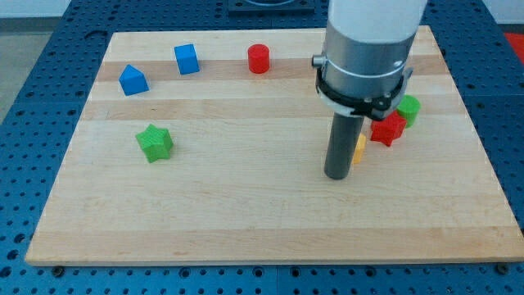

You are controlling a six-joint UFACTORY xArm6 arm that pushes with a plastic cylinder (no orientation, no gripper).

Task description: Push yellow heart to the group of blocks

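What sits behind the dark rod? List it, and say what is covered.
Behind the rod, just right of my tip, a yellow block shows as a sliver; its shape is hidden. Beyond: red block, green block.

- My tip (338,175) touches the board, a yellow block (359,148) just beside it on the view's right.
- Red block (387,129) and green block (408,107) lie beyond, upper right.

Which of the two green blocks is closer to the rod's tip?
The green block at the view's right, partly hidden behind the arm beside the red star. The green star sits far off to the left of my tip.
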